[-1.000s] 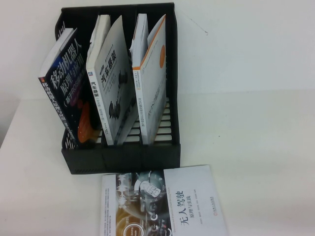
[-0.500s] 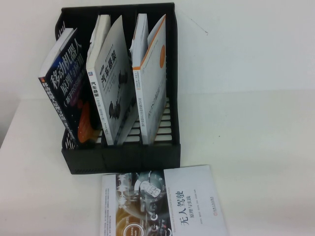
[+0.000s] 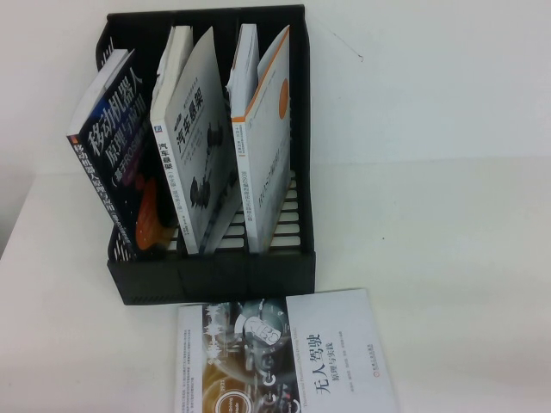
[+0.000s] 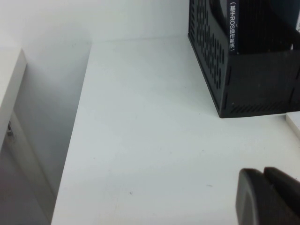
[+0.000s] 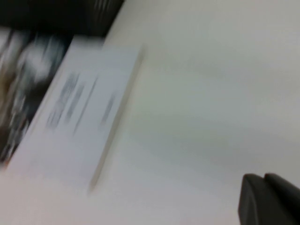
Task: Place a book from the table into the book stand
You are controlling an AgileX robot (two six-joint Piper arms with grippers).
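Note:
A white-covered book (image 3: 288,357) with a dark picture on its left half lies flat on the table, just in front of the black book stand (image 3: 215,271). It also shows in the right wrist view (image 5: 70,108). The stand holds three upright books: a dark blue one (image 3: 112,151), a grey-white one (image 3: 194,142) and a white one with an orange edge (image 3: 267,138). My left gripper (image 4: 263,173) is shut and empty above bare table to the left of the stand (image 4: 243,70). My right gripper (image 5: 263,177) is shut and empty above bare table to the right of the flat book.
The white table (image 3: 430,258) runs wide to the right of the stand. Its left edge (image 4: 77,122) drops off beside the left gripper. A white wall (image 3: 430,77) stands behind the stand.

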